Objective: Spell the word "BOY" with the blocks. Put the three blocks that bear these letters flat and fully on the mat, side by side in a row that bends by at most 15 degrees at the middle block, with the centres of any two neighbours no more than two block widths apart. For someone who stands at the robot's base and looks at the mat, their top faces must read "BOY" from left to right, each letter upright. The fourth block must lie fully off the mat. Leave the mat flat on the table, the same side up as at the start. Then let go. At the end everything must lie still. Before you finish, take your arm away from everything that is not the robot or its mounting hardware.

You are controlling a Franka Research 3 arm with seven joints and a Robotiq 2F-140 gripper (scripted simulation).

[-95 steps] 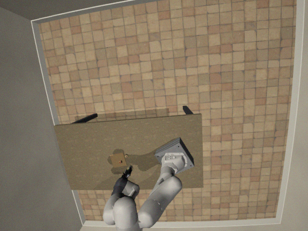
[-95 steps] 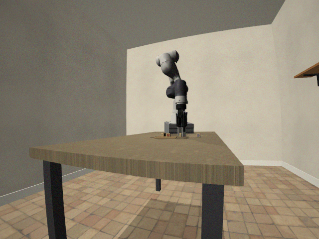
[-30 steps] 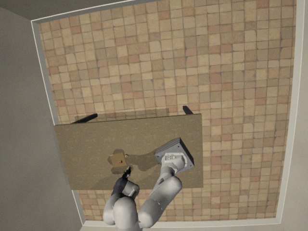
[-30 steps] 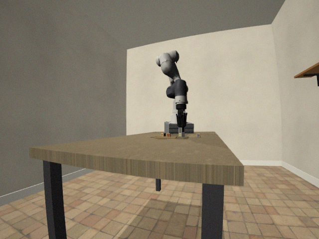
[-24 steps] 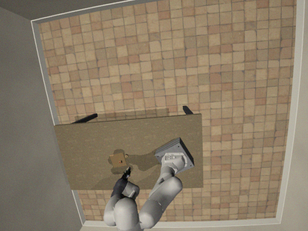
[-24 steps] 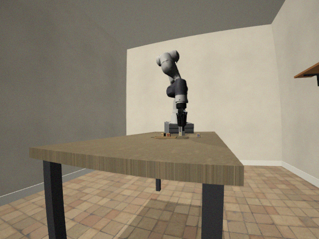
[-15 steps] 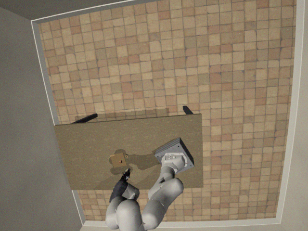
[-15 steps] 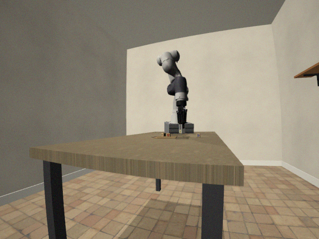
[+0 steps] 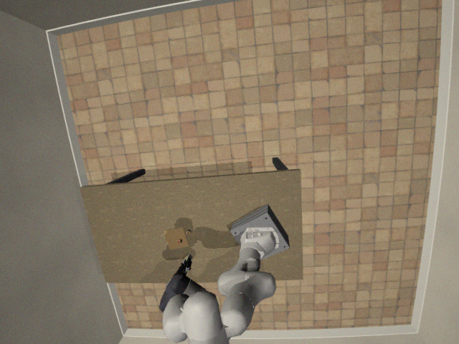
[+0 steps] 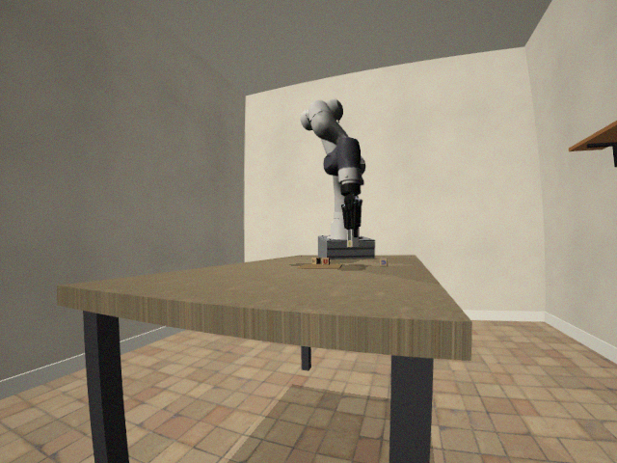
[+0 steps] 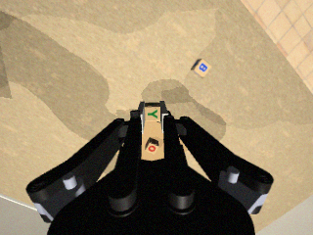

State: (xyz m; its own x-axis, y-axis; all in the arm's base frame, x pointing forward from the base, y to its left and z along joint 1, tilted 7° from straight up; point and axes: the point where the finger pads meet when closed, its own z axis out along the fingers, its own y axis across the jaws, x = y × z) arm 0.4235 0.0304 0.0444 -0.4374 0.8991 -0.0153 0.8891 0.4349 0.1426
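My gripper (image 11: pixel 152 108) (image 10: pixel 350 237) (image 9: pixel 187 261) is shut on a small wooden block (image 11: pixel 152 143) (image 10: pixel 349 243) and holds it a little above the table. The block shows a green Y on one face. A block with a blue B (image 11: pixel 201 68) (image 10: pixel 383 261) lies alone on the table, off to one side. The small tan mat (image 9: pixel 172 233) (image 10: pixel 321 266) lies flat towards the table's middle. Two more blocks (image 10: pixel 314 260) (image 10: pixel 325 260) sit at the mat; one shows a red O, the other's letter is too small to read.
The wooden table (image 9: pixel 122 222) (image 10: pixel 279 293) carries the robot's grey base plate (image 9: pixel 259 222) (image 10: pixel 346 246). The table's edge and the tiled floor (image 11: pixel 289 29) lie close beyond the B block. A wall shelf (image 10: pixel 595 139) is far right.
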